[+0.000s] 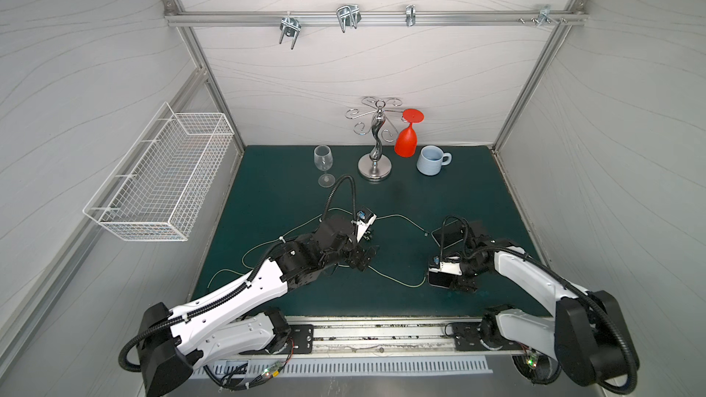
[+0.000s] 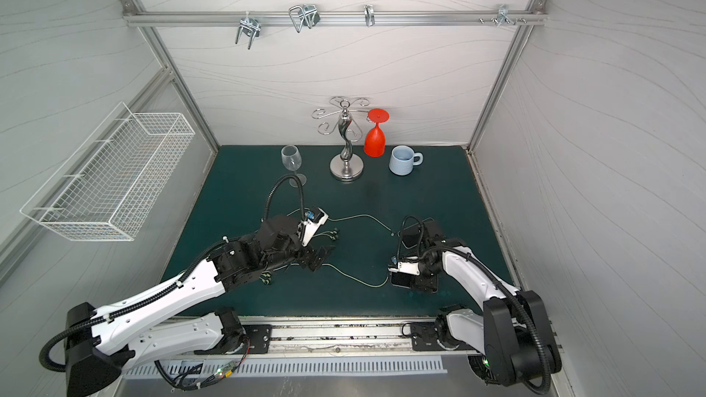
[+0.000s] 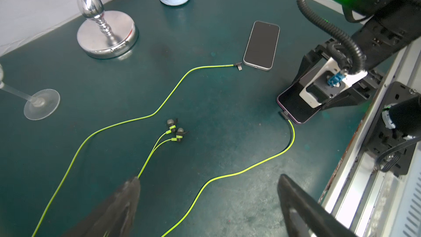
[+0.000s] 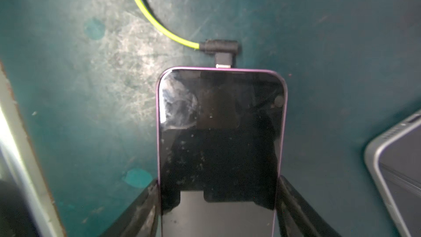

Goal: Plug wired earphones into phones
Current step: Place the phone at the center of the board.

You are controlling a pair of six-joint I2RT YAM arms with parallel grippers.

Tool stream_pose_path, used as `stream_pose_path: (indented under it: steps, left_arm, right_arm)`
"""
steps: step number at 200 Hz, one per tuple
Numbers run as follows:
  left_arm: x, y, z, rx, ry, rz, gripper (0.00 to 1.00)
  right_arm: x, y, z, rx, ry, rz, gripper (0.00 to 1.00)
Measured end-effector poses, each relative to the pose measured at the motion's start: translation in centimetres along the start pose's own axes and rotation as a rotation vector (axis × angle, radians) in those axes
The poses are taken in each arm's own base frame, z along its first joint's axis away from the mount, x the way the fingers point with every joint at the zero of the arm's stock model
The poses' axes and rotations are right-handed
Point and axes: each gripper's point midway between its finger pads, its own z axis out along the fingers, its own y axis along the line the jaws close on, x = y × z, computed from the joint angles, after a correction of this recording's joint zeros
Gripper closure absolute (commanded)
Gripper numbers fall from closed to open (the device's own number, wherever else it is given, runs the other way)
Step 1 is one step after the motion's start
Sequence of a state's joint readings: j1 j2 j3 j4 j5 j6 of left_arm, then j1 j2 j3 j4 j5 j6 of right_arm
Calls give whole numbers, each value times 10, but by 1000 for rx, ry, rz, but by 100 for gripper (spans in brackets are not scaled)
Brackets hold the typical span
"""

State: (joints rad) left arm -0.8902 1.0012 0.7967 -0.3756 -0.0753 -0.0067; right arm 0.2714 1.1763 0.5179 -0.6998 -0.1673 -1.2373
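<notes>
The purple-rimmed phone lies screen up toward the front edge of the bench, long axis in line with the right pincer, whose fingers pinch its two long sides. Its free short end points away from that wrist; there an angled dark plug meets the port, its green cable curving off. The grey-rimmed phone lies flat farther back, a second plug just beside its short end, not touching. The left pincer hovers spread, holding nothing.

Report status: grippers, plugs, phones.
Left gripper open, empty. Right gripper grips purple-edged phone, plug in its port. Second plug loose beside grey phone. Nothing blocking.
</notes>
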Motion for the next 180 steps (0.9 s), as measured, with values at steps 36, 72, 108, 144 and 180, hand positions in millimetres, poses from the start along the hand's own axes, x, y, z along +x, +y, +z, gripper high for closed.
stream_pose_path:
  steps: [36, 72, 108, 144, 180]
  left_arm:
    - [11, -2, 4, 14, 25, 17, 12]
    - [14, -7, 5, 46, 49, 70, 17]
    - [10, -14, 11, 97, 87, 180, 25]
    - [-6, -16, 36, 127, 139, 313, 33]
    - [-27, -5, 77, 165, 207, 317, 36]
  right_arm:
    - [0, -2, 0, -27, 29, -11, 1]
    - [-4, -5, -9, -22, 39, 6, 1]
    - [-30, -20, -51, 157, -90, 98, 1]
    - [-53, -55, -112, 425, -293, 434, 1]
    - [-57, -93, -170, 497, -486, 1015, 1]
